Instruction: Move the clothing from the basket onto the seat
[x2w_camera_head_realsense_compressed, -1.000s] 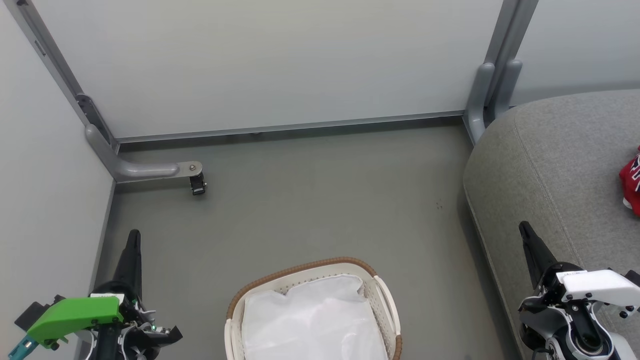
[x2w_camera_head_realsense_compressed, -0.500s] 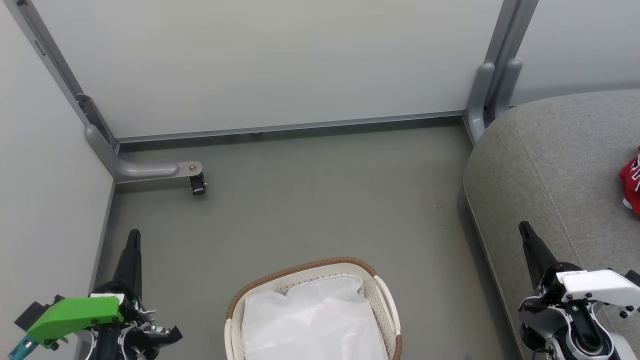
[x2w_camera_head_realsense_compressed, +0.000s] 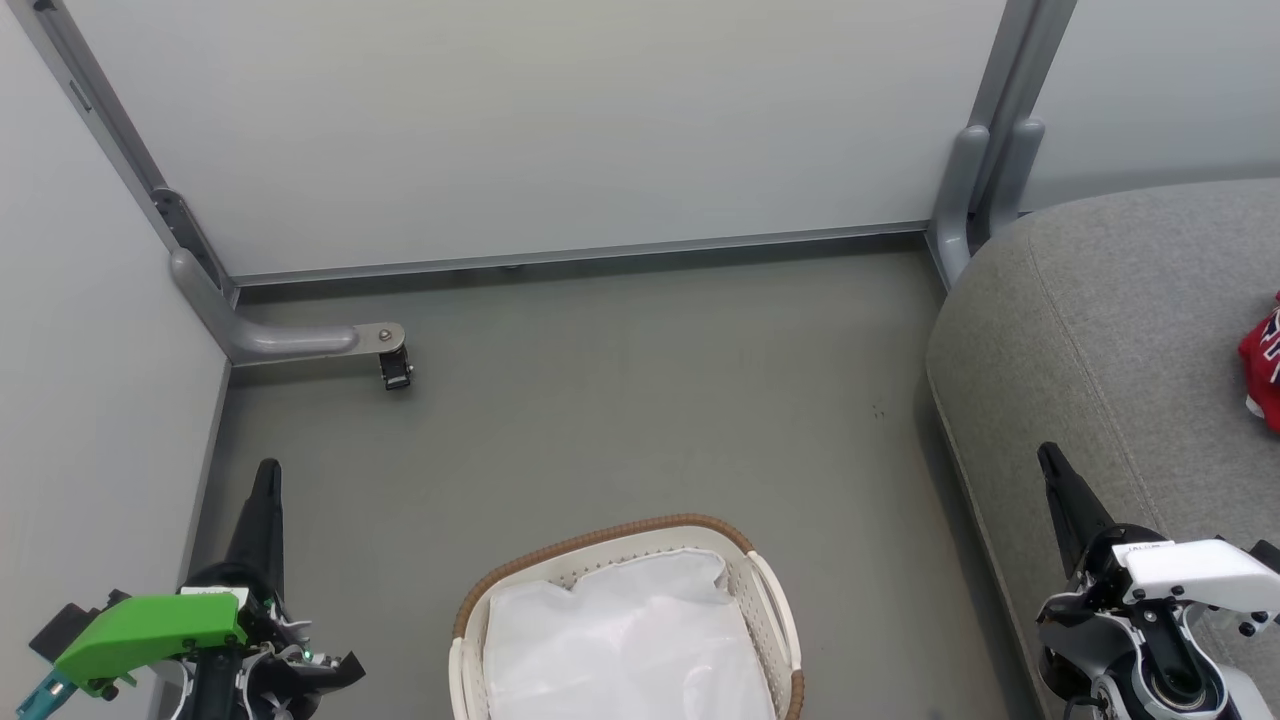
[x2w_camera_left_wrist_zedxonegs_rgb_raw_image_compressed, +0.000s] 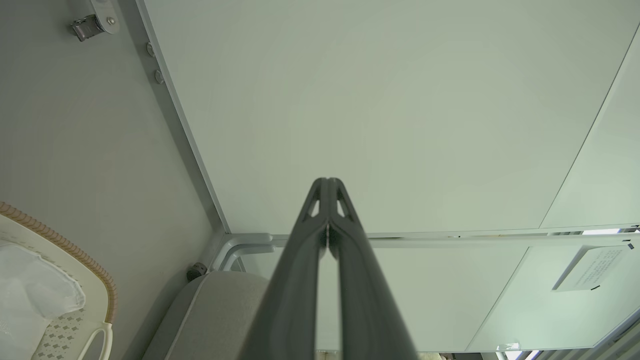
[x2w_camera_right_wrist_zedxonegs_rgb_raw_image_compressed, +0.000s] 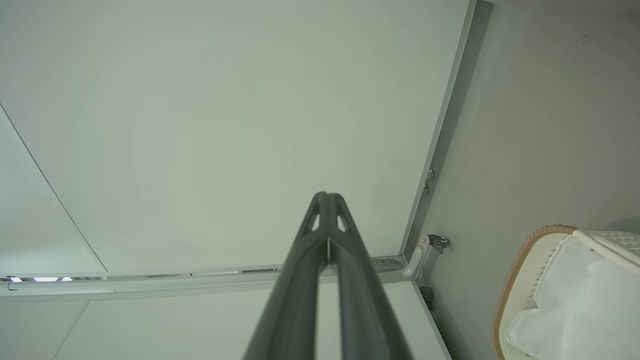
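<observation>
**Clothing on the seat, grippers closed**

Nearest us, the left gripper (x2w_camera_left_wrist_zedxonegs_rgb_raw_image_compressed: 327, 184) and right gripper (x2w_camera_right_wrist_zedxonegs_rgb_raw_image_compressed: 327, 196) are both closed and empty. Between them, the oval white perforated basket with brown woven rim (x2w_camera_head_realsense_compressed: 600, 533) holds a white liner cloth (x2w_camera_head_realsense_compressed: 620, 640). Farther right, the red clothing (x2w_camera_head_realsense_compressed: 1262, 365) lies on the light-grey fabric seat (x2w_camera_head_realsense_compressed: 1100, 320). Our left wrist view adds a white wall label (x2w_camera_left_wrist_zedxonegs_rgb_raw_image_compressed: 589, 268), its print too small to read.

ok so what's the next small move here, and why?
Probably just turn the head right to check the seat. The basket shows its white liner and no red, the clothing lies on the seat, cut by the frame edge, and the left gripper and right gripper are shut on nothing, parked low. Looks done; worth confirming.
</observation>
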